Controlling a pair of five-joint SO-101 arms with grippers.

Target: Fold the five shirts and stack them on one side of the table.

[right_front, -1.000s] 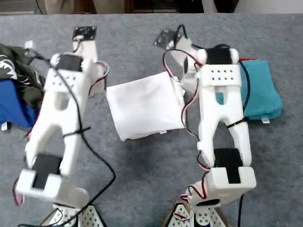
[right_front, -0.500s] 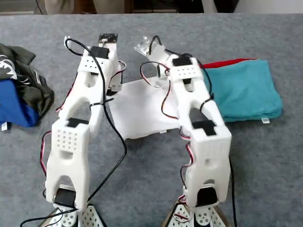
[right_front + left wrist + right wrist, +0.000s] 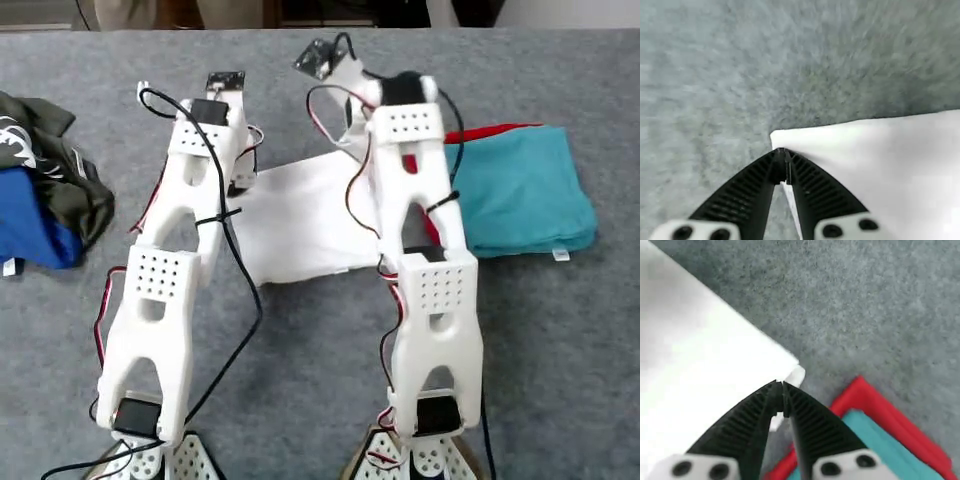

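Shifted slightly back, white shirt (image 3: 300, 225), folded flat rectangle, seemingly smooth

robot lab bench: grey felt table (image 3: 580, 340), two white arms (image 3: 155, 300) with bare wiring

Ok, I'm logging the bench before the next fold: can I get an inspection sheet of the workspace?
Surface: grey table, flat, no spills seen.
Job's things: white shirt folded mid-table; teal shirt folded on a red shirt at the right; dark shirt and blue shirt heaped at the left edge.
Clutter: nothing seen.
Grippers: left gripper shut and empty at one far corner of the white shirt; right gripper shut and empty above the other.
Cables: black cable loops from the left arm over the table; red and black wires run along both arms.
Surroundings: a person's legs and dark furniture beyond the table's far edge.
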